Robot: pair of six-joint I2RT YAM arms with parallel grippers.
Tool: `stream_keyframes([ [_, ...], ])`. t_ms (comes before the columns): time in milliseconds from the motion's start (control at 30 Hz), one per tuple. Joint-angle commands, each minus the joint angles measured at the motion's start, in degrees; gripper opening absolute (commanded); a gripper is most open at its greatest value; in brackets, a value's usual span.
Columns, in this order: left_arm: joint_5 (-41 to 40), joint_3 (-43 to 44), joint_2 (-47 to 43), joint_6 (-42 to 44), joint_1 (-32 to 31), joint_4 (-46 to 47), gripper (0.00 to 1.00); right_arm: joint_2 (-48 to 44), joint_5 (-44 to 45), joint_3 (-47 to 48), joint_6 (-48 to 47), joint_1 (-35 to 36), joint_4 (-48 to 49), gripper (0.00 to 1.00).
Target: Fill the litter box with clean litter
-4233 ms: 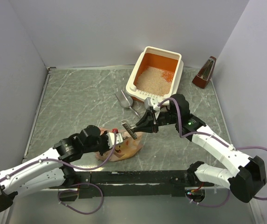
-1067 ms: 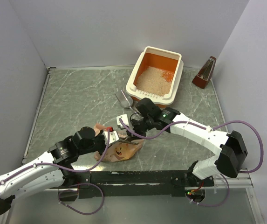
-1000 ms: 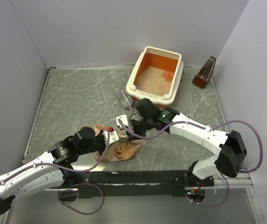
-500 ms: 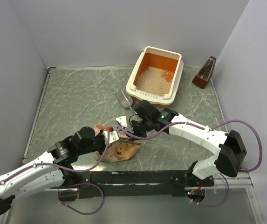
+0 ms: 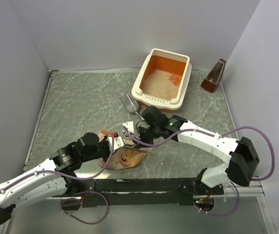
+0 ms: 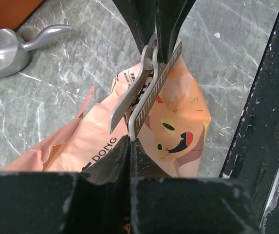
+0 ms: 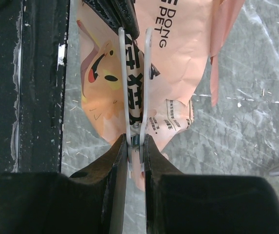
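Observation:
The litter box [image 5: 141,74], cream outside and orange inside, stands at the back right with pale clean litter [image 5: 156,83] over its floor. A peach-pink cat-print bag [image 5: 129,157] lies near the front centre. My left gripper [image 5: 116,143] is shut on the bag's top edge [image 6: 178,122]. My right gripper [image 5: 133,130] is shut on the handles of a white bag clip [image 7: 147,73]. The clip's two arms stand parted on either side of the bag's top edge, their tips right at my left fingertips [image 6: 130,141]. Seen from the left wrist, the clip [image 6: 151,97] points straight at that gripper.
A grey metal scoop [image 5: 129,103] lies on the table between the bag and the litter box, also visible as the scoop [image 6: 3,46] at upper left. A brown wedge-shaped object [image 5: 213,76] stands right of the box. A black rail [image 5: 139,185] runs along the near edge.
My right gripper has carried the clip a little down and left, closer to the left gripper and the bag's top. The left arm and bag have stayed put.

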Motion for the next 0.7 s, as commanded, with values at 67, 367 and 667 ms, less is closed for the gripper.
stream_keyframes([
  [67, -1.3, 1.23, -0.58, -1.06, -0.03, 2.04, 0.08, -1.7, -0.85, -2.43, 2.46, -0.42, -1.27, 0.34],
  [367, -1.47, 1.14, -0.4, -0.8, -0.03, 2.04, 0.08, -6.35, 3.26, -2.17, 4.65, -0.34, 1.72, 1.0],
  [667, -1.12, 2.89, -3.46, -0.71, 0.05, 0.55, 0.18, -14.86, 19.25, 1.7, 19.91, -0.86, 9.97, 1.0],
])
